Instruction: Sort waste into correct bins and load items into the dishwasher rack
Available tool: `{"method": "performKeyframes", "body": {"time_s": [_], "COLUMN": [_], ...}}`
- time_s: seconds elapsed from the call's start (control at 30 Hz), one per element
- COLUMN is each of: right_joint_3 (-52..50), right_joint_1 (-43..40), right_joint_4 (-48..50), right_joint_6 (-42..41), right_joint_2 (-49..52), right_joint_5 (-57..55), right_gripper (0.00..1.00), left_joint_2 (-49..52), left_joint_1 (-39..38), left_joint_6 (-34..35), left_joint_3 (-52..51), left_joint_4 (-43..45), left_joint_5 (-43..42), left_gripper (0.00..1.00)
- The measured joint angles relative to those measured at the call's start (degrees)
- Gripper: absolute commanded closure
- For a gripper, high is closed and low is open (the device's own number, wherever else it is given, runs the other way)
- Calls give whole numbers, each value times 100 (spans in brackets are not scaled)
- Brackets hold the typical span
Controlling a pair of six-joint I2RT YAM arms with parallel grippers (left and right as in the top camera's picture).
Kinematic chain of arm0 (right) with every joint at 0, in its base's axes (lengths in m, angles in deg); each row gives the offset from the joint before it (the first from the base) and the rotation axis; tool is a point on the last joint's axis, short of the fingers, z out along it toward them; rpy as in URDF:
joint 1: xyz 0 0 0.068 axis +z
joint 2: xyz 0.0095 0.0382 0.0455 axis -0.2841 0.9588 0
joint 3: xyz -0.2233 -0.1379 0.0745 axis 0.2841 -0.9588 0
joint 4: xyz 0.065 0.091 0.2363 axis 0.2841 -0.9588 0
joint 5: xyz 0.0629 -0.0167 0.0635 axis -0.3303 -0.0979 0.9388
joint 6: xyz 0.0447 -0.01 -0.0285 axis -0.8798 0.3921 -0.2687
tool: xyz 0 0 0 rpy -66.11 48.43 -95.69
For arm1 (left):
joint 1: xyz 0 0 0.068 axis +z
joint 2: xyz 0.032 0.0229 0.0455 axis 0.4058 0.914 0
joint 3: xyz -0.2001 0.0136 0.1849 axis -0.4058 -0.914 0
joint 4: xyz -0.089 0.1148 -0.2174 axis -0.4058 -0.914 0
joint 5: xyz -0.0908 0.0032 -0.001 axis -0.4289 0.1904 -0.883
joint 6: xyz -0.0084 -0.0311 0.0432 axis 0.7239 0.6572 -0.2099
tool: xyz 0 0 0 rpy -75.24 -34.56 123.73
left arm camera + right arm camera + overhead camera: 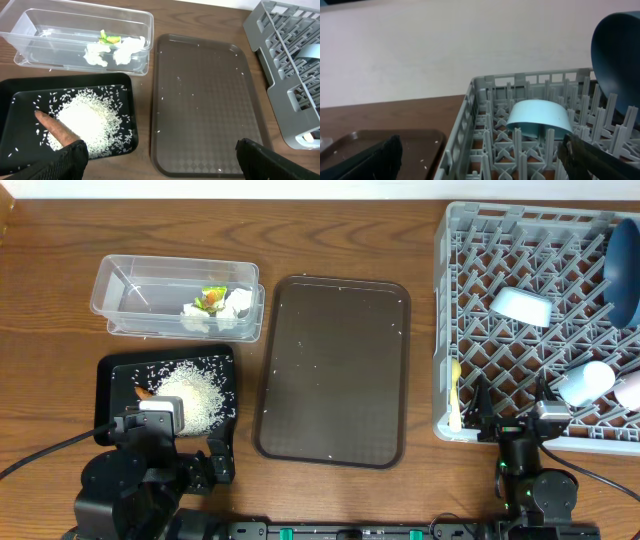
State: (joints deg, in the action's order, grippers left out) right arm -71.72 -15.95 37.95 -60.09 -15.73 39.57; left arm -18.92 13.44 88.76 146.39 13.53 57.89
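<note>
Left of the brown serving tray (333,368), the clear tub (125,290) is holding crumpled paper (238,301) and a wrapper (212,297); the black tray (115,375) is carrying rice (195,392) and a carrot stick (57,129). Right of it, the rack (470,240) is holding bowl (522,305), plate (625,265), cups (585,380) and spoon (456,395). The left gripper (161,150) and right gripper (481,147) are hanging wide apart, gripping nothing, flanking its near edge.

Before the right claw (480,157) are one rack (442,320), one plate (625,270), one bowl (523,305), two cups (588,382) and one spoon (456,395); near the left claw (160,162), two bins (120,292).
</note>
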Motion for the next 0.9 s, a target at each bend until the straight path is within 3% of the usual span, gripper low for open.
{"method": "performKeyframes", "body": {"time_s": [0.1, 0.9], "right_joint_3": [-9, -9], "right_joint_1": [0, 0], "right_joint_4": [-614, -605], "right_joint_6": [70, 140], "right_joint_2": [2, 2], "right_joint_5": [122, 262], "right_gripper": [1, 1], "left_joint_2": [0, 0], "left_joint_1": [0, 0], "left_joint_6": [0, 0], "left_joint_3": [0, 0], "left_joint_4": [0, 0], "left_joint_5": [0, 2], "left_gripper": [4, 4]}}
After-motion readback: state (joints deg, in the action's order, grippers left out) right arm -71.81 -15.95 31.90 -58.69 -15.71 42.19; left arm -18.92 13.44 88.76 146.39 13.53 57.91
